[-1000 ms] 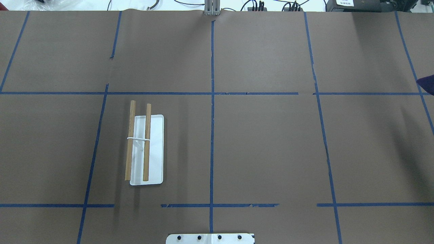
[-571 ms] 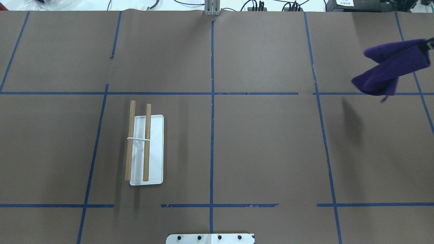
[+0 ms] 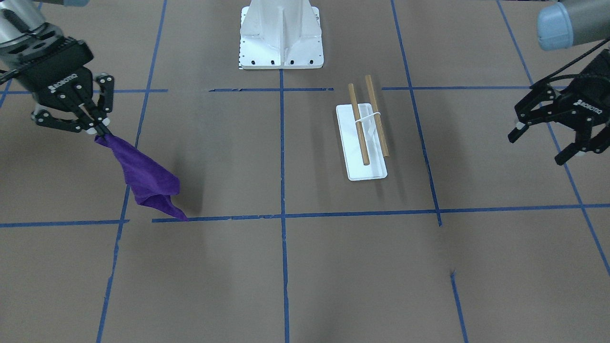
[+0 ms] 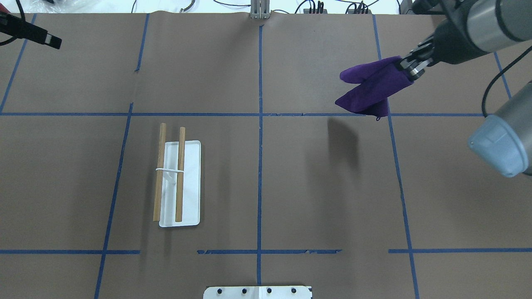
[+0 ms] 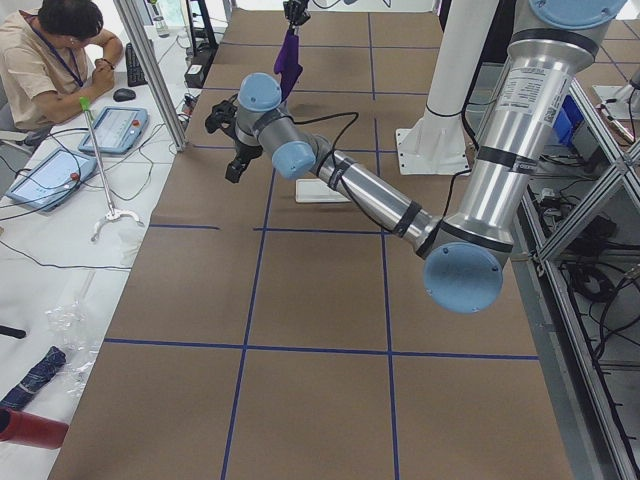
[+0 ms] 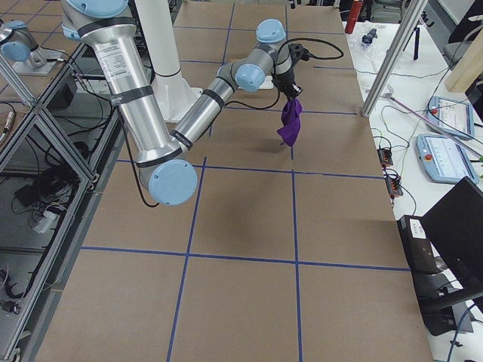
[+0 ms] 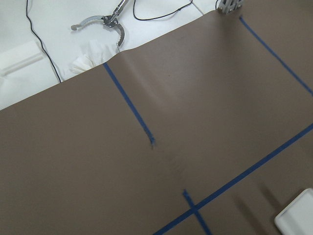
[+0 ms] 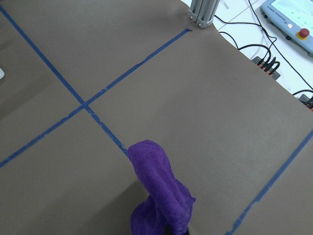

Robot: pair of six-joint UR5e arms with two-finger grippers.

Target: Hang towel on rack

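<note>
Front view shows left gripper whole, jaws wide. Right gripper jaws pinch hanging towel, now nearer rack than before.

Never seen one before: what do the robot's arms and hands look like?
The right arm and left arm are silver tubes with pale-blue joint caps and black cables. The right hand and left hand are black, two-fingered, lettered ROBOTIQ in white.

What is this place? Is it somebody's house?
Probably a robot lab, not a house. Two big robot arms reach over a table covered in brown paper with blue tape lines, and a man sits beside it at a desk with control screens.
</note>
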